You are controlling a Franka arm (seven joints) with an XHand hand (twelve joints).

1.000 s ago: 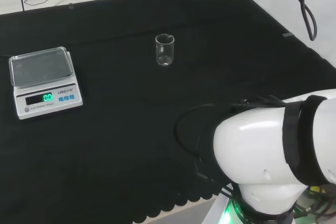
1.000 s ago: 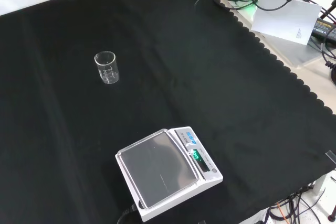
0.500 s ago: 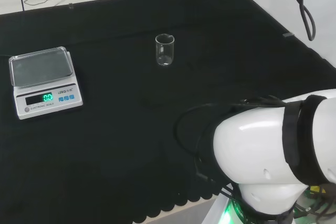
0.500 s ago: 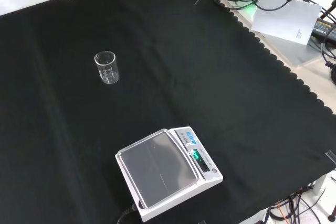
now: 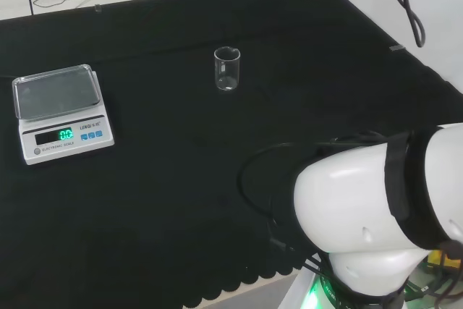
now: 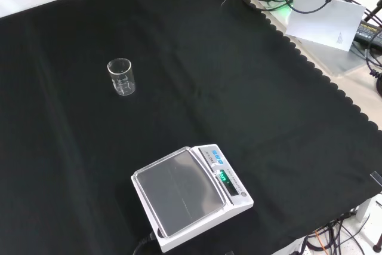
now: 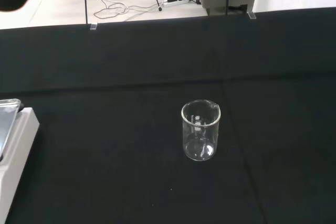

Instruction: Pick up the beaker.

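We are seeing a green lit display [image 5: 65, 134] on the scale [image 5: 54, 97] and faint white print on the beaker [image 7: 200, 129]; we are making out 0.0 on the display and "ELECTRONIC SCALE" on the scale's front.

Head view: camera behind and above arm base, looks forward over white arm link [image 5: 376, 222] at black cloth [image 5: 181, 150]. Front view: opposite side, high, looks down on cloth [image 6: 239, 88], about quarter turn from head view. Wrist view: low and close, faces across cloth toward floor cables beyond far edge. All three share beaker [image 5: 226, 69] [image 6: 121, 76] [image 7: 200, 130] and scale [image 5: 61, 111] [image 6: 190, 194] [image 7: 13, 145], scale cut off at wrist view's edge.
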